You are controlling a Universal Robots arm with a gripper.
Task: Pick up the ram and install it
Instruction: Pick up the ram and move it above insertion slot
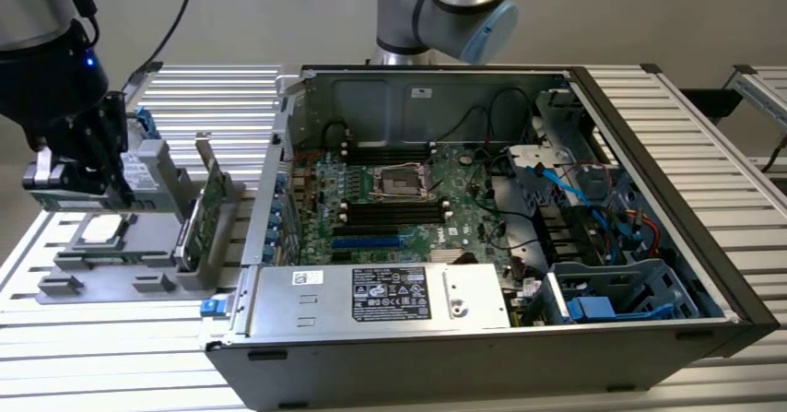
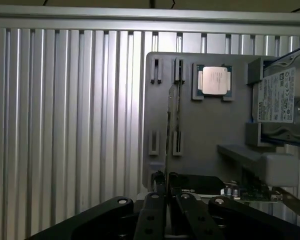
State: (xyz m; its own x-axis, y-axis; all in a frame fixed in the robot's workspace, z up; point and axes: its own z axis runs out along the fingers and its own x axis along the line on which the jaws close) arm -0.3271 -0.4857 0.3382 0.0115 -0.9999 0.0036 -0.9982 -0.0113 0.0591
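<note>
From the exterior view, the whole job sits on a table (image 1: 123, 357) of ribbed aluminium slats, pale and bare around the work, with a plain grey wall (image 1: 246, 16) behind it. An open computer case (image 1: 430, 375) lies in the middle. Its green motherboard (image 1: 393, 200) faces up, with rows of black memory slots (image 1: 393, 214) beside the processor socket and a silver power supply (image 1: 381, 297) along the near edge. The arm (image 1: 443, 11) rises behind the case. Its gripper (image 1: 113, 183) hangs over at the exterior view's left, low above a grey parts tray (image 1: 111, 283) that rests on the slats just beside the case. On that tray I can make out a square silver processor (image 1: 105, 230) lying flat and a taller green card (image 1: 203, 209) standing on edge. In the wrist view, the same slats (image 2: 65, 125) run under the grey tray (image 2: 205, 135). The processor (image 2: 213, 81) sits in its pocket and a labelled hard drive (image 2: 280, 100) stands at the tray's edge. The ram (image 2: 170, 125) is seen edge-on as a thin strip over the tray, between its narrow slots. The gripper (image 2: 167, 182) is drawn in narrow, its fingertips (image 2: 159, 179) pinching the middle of that stick. Whether the ram is seated in the tray or lifted clear, I cannot tell.
</note>
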